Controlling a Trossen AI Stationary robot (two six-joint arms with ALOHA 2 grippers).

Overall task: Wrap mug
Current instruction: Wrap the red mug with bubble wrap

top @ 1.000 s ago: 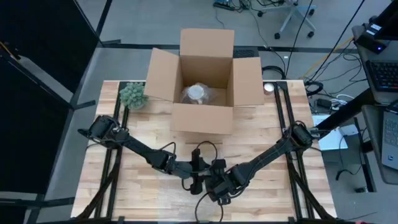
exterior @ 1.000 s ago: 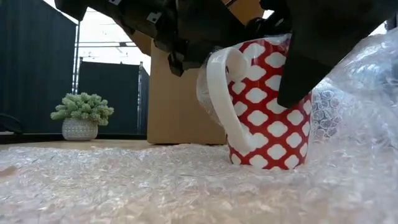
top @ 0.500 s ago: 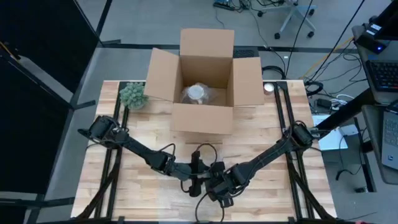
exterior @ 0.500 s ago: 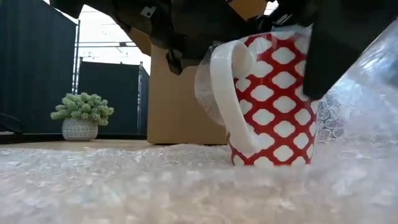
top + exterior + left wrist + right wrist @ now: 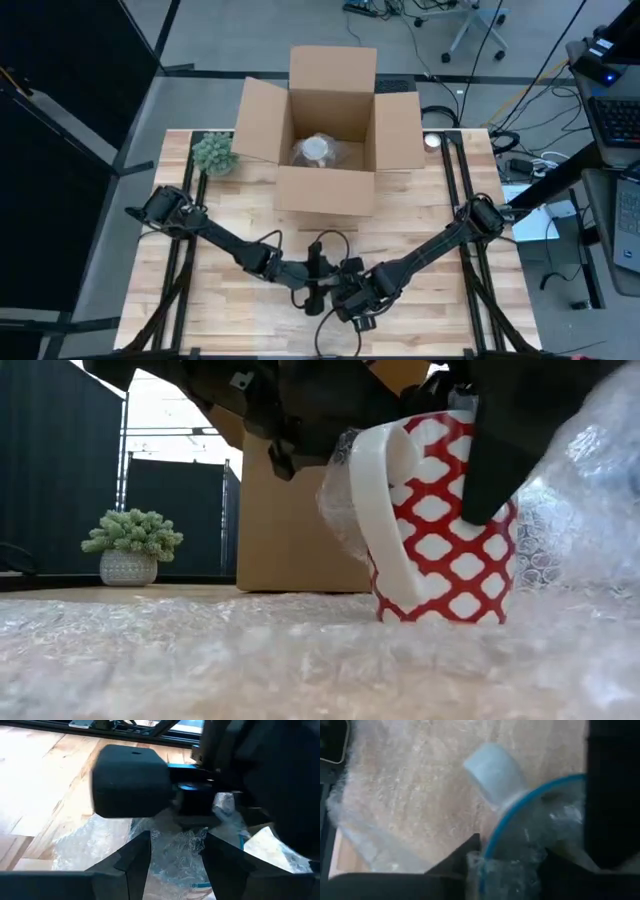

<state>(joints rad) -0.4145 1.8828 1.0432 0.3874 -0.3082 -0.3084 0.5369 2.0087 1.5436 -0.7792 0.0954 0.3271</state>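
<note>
A red mug with white shapes and a white handle [image 5: 385,510] stands on a sheet of bubble wrap [image 5: 250,660] near the table's front edge. More wrap rises on its right [image 5: 590,470], and a bunch [image 5: 335,510] hangs by the handle. In the high view both arms meet over the mug and hide it. My left gripper [image 5: 177,855] is closed on crumpled wrap. My right gripper [image 5: 510,860] sits at the mug's blue-edged rim [image 5: 530,805]. My left gripper has a crumpled bunch of bubble wrap [image 5: 180,837] between its two fingers, several layers, close beside the mug's top; the right arm's gripper hides the rest. My right gripper straddles the mug's rim [image 5: 487,851] from above, one finger outside and one inside on the wrap stuffed in it. The mug's base rests on the sheet.
An open cardboard box [image 5: 330,120] stands at the table's far middle with a wrapped thing [image 5: 318,150] inside. A small potted plant [image 5: 213,152] sits at the far left. Bare wood lies to either side of the arms.
The mug has slid a little toward the table's right on the sheet, rocking slightly as it went, with my right gripper staying on its rim. The wrap on its right side has come up higher beside it.
</note>
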